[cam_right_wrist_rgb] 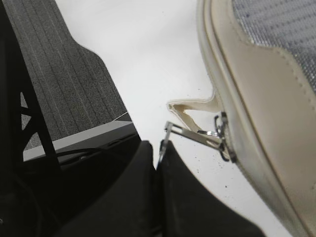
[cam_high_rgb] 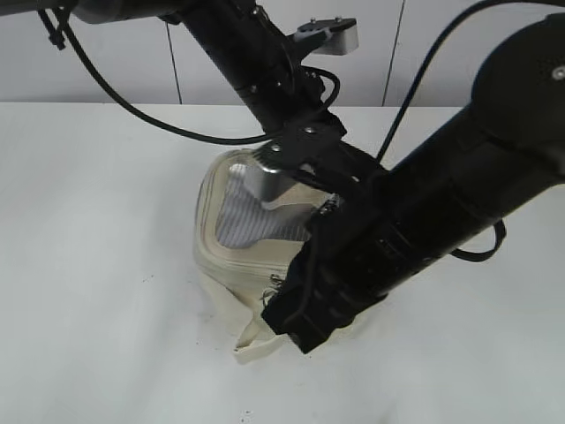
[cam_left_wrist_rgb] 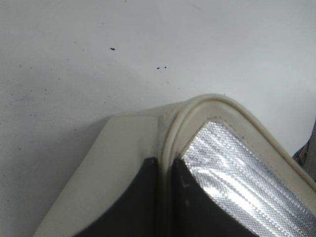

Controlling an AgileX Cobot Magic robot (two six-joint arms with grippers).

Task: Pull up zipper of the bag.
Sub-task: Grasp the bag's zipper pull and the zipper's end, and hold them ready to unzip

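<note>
The cream-white bag [cam_high_rgb: 221, 256] sits mid-table with its grey mesh lid panel [cam_high_rgb: 252, 221] facing up. My left gripper [cam_high_rgb: 281, 181] is at the bag's far edge; in the left wrist view its jaws [cam_left_wrist_rgb: 165, 170] are shut on the cream zipper rim [cam_left_wrist_rgb: 173, 133] of the lid, beside the mesh [cam_left_wrist_rgb: 247, 182]. My right gripper [cam_high_rgb: 296, 329] is at the bag's near side. In the right wrist view its jaws [cam_right_wrist_rgb: 160, 148] are shut on the ring of a silver zipper pull [cam_right_wrist_rgb: 195, 132], which stretches out from the bag's side [cam_right_wrist_rgb: 256, 84].
The bag's loose cream strap [cam_high_rgb: 252, 346] trails on the white table [cam_high_rgb: 97, 265] in front of the bag and also shows in the right wrist view [cam_right_wrist_rgb: 192, 105]. A dark striped panel [cam_right_wrist_rgb: 59, 79] lies left of the right gripper. A wall stands behind the table.
</note>
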